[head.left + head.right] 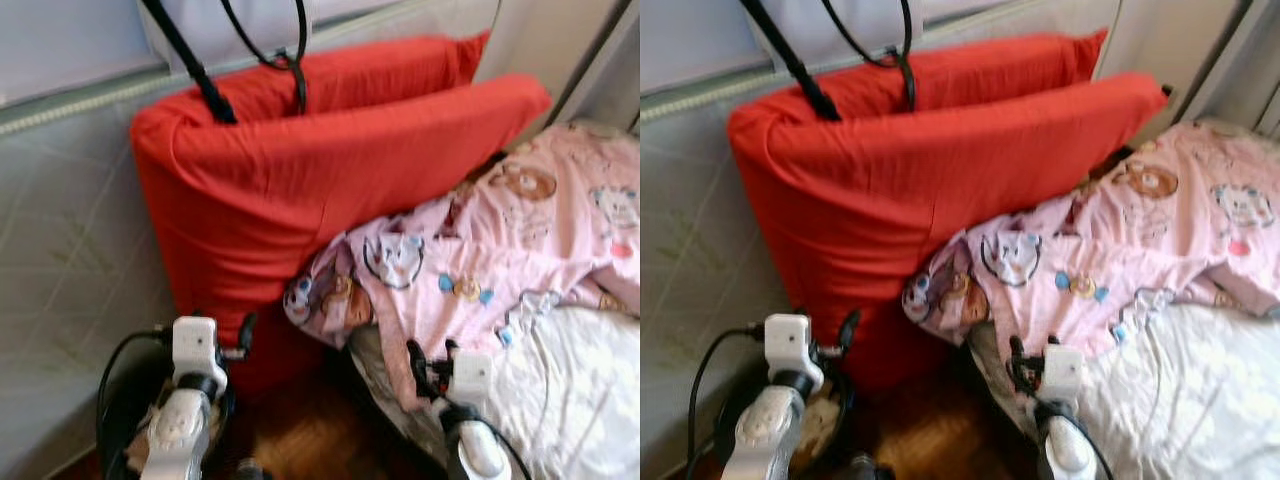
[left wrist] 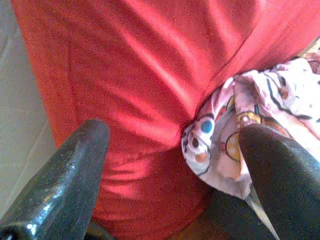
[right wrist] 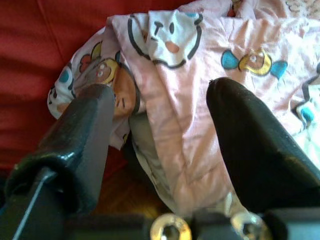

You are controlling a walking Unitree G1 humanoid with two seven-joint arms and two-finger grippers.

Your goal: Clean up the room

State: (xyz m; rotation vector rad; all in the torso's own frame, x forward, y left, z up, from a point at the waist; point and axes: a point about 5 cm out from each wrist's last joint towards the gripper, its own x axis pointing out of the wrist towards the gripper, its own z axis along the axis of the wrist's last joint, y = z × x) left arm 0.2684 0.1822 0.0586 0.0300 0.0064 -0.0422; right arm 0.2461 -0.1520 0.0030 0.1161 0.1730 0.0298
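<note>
Against the pale wall (image 1: 70, 250), upright and leaning: big red cushion (image 1: 300, 190), folded double w/ its back half behind, top edge just showing. Hanging over the cushion's top edge: black strap (image 1: 190, 60) and a loop of black cable (image 1: 285, 55).

To the robot's right, draped over the corner of a white mattress (image 1: 580, 400): pink cartoon-print blanket (image 1: 500, 250), bears and candies on it. Bunched end pressing against the cushion's lower front, hanging down toward the wooden floor (image 1: 310, 440).

Low on the left: left gripper (image 2: 170, 165), fingers spread wide, holding nothing, pointed at the cushion's lower part where the blanket's bunched end meets it. Not touching either, as far as can be told.

Low on the right: right gripper (image 3: 160, 135), also spread wide, empty, hovering just in front of the blanket's hanging edge w/ a fold of pink cloth between the two fingers in the wrist view. Contact w/ the cloth: cannot tell.

By the left arm near the floor: dark round object (image 1: 120, 420), blurry, w/ black cable looping beside it.
</note>
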